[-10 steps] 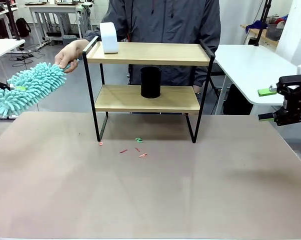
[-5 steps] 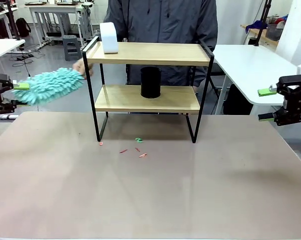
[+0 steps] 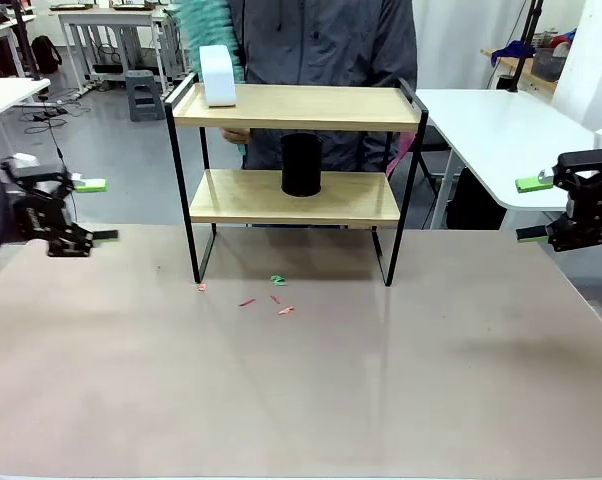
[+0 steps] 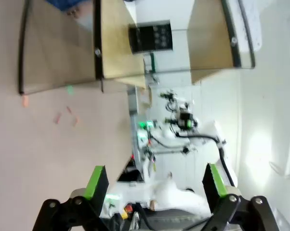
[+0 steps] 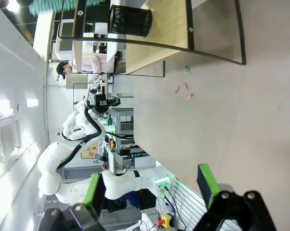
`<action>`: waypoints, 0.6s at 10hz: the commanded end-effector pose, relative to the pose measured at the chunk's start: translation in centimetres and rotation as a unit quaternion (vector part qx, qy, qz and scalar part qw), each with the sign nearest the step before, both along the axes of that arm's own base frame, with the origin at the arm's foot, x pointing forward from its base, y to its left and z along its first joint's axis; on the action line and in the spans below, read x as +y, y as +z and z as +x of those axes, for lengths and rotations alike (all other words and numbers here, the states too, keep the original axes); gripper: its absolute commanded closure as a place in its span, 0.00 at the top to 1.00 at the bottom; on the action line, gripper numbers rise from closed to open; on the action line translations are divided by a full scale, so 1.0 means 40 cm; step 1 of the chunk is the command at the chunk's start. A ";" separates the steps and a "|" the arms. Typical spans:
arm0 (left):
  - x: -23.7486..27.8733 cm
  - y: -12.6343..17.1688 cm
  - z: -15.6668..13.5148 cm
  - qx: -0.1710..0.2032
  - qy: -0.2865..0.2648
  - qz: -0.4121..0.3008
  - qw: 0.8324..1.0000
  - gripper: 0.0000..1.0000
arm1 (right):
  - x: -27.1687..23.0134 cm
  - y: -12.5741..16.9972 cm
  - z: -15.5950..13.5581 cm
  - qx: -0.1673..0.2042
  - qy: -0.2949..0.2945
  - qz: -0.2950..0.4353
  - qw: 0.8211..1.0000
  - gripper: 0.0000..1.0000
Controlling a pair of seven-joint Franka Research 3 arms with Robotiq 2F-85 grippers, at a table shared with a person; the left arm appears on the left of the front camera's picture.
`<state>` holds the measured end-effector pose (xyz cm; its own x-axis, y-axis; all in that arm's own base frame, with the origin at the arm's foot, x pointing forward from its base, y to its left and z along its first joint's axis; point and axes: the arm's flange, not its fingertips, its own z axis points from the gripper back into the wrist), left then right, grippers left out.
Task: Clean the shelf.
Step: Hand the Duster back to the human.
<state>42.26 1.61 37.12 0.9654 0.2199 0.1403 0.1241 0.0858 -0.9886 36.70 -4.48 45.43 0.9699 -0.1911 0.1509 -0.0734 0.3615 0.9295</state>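
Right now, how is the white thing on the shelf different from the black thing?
The white box stands on the shelf's top board at its left end; the black mesh cup stands on the lower board, near the middle. The box looks solid with rounded corners; the cup is round, open-topped and see-through. Both stand upright, touched by no gripper.

No readable text, labels, brands or numbers anywhere; any print too small or blurred to make out.
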 end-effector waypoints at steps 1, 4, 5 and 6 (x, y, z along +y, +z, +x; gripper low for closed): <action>-0.026 0.003 0.000 0.025 -0.054 -0.009 0.998 1.00 | 0.062 -0.016 0.029 0.005 0.034 0.020 0.999 1.00; -0.064 -0.013 -0.007 0.017 -0.051 -0.021 0.998 1.00 | 0.279 -0.099 0.091 0.052 0.170 0.068 0.982 1.00; -0.064 -0.013 -0.007 0.017 -0.051 -0.021 0.998 1.00 | 0.166 -0.049 0.025 0.023 0.087 0.038 0.995 1.00; -0.064 -0.013 -0.007 0.017 -0.051 -0.021 0.998 1.00 | 0.166 -0.049 0.025 0.023 0.087 0.038 0.995 1.00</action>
